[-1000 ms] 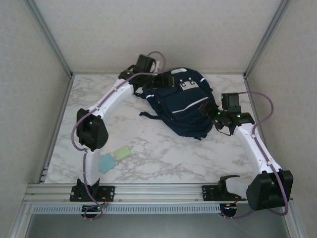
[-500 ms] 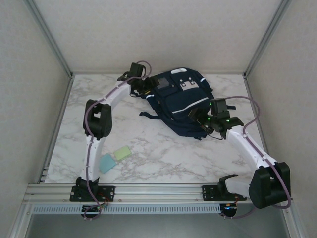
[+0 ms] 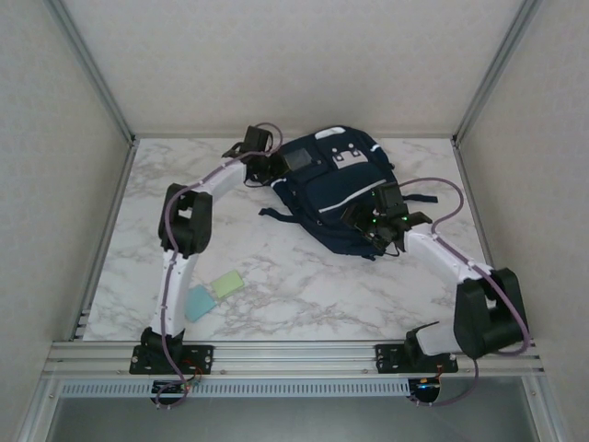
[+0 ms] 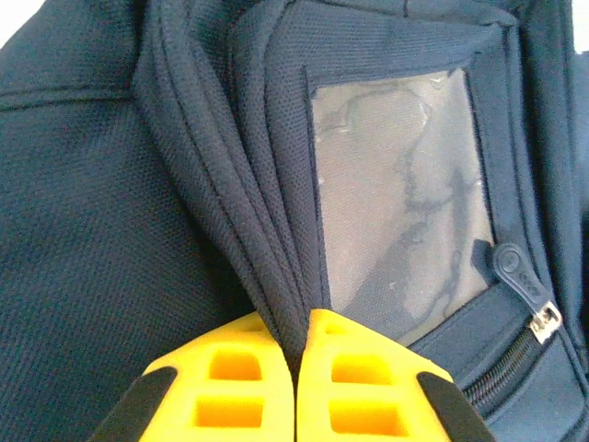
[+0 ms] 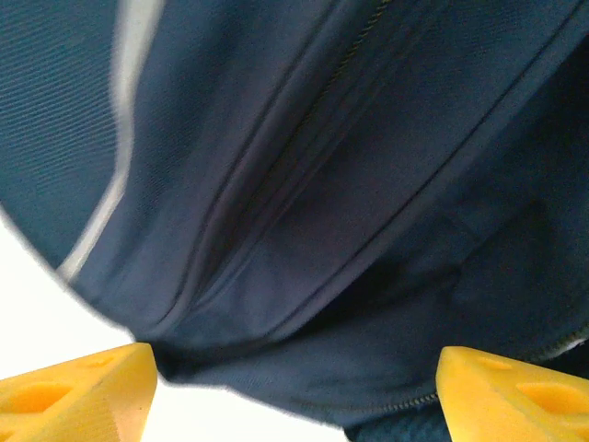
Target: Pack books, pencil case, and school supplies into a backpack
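Observation:
The navy backpack [image 3: 331, 198] lies flat at the back middle of the table. My left gripper [image 3: 273, 166] is at its top left corner, shut on a raised fold of the backpack's fabric [image 4: 267, 230] beside a clear window pocket [image 4: 405, 184]; the yellow fingers [image 4: 230, 368] pinch the fold. My right gripper [image 3: 363, 221] stands open at the bag's lower right edge, with the backpack's cloth and zip seam [image 5: 322, 184] between its spread fingertips [image 5: 92, 387]. The school supplies, a pale blue pad [image 3: 198, 302] and a pale green pad [image 3: 228, 284], lie near the left front. Books and pencil case are out of view.
A dark strap [image 3: 276, 214] trails off the bag's left side onto the marble table [image 3: 304, 285]. Grey walls and metal frame posts close in the table at the back and both sides. A zip pull [image 4: 526, 287] sits below the window pocket.
My left gripper has moved onto the bag's top left corner and shut on a fold of fabric. My right arm has swung left, bringing its open gripper onto the bag's lower right edge.

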`<state>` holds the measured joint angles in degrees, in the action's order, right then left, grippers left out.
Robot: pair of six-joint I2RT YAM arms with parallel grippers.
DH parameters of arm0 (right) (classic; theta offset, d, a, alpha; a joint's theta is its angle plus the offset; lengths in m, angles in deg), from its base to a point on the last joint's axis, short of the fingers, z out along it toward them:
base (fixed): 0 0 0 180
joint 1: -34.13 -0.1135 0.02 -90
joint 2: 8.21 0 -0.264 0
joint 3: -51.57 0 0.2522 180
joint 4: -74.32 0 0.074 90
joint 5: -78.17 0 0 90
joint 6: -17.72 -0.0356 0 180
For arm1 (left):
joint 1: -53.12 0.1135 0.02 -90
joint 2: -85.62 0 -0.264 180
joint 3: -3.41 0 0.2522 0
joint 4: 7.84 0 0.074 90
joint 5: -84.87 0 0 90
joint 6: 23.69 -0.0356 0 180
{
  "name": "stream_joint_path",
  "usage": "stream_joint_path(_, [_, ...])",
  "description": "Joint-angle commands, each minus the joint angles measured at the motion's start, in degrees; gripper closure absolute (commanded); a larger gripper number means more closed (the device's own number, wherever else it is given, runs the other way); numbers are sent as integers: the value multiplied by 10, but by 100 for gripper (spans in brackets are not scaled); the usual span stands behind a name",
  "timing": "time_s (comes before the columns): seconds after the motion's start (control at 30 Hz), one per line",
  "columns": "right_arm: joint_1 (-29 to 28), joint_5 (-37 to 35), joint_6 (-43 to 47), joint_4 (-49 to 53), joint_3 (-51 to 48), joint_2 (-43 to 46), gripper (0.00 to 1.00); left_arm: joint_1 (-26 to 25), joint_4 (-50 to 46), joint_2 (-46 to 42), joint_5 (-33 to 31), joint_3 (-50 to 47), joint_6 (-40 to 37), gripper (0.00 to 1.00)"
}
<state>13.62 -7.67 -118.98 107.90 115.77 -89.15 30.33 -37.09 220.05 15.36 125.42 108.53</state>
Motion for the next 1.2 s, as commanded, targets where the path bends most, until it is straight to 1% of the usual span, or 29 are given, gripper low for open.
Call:
stream_joint_path(0.0, [4,-61,28,-28,41,-54,25,-5,41,-118,-11,-136,20,100])
stream_joint_path(0.03, [5,-62,34,-37,56,-68,31,-5,54,-143,-12,-170,26,100])
stream_joint_path(0.1, [6,-70,49,-42,96,-98,45,-6,87,-191,-13,-235,47,100])
stream_joint_path(0.13, [6,-73,56,-42,113,-109,50,-8,107,-211,-12,-265,59,100])
stream_joint_path(0.17, [6,-77,65,-37,137,-125,52,-11,130,-227,-9,-294,78,100])
stream_joint_path(0.27, [7,-81,85,2,212,-173,53,-28,167,-264,-14,-355,114,100])
stream_joint_path(0.33, [7,-80,91,45,256,-195,52,-37,177,-277,-24,-374,125,100])
stream_joint_path(0.4, [3,-80,96,85,279,-196,48,-41,183,-283,-33,-384,136,100])
stream_joint_path(0.5, [-15,-88,104,150,291,-166,32,-41,189,-289,-51,-386,147,100])
stream_joint_path(0.57, [-43,-106,107,181,285,-128,27,-41,193,-294,-62,-386,153,100])
stream_joint_path(0.67, [-99,-138,93,212,282,-85,24,-41,204,-301,-75,-390,162,100])
stream_joint_path(0.8, [-163,-129,37,186,267,-75,23,-41,227,-309,-78,-404,184,100])
stream_joint_path(0.87, [-195,-124,-1,132,251,-83,23,-42,236,-314,-78,-411,193,100])
stream_joint_path(0.93, [-218,-135,-29,92,241,-98,23,-44,240,-321,-81,-417,196,100])
stream_joint_path(0.97, [-220,-138,-44,74,242,-112,23,-45,242,-326,-83,-421,197,100])
stream_joint_path(1.03, [-241,-148,-58,55,254,-141,24,-46,243,-334,-87,-427,197,100])
stream_joint_path(1.1, [-257,-191,-51,60,282,-174,24,-46,243,-341,-88,-429,197,100])
stream_joint_path(1.17, [-279,-277,-22,88,325,-213,24,-46,243,-343,-84,-429,196,100])
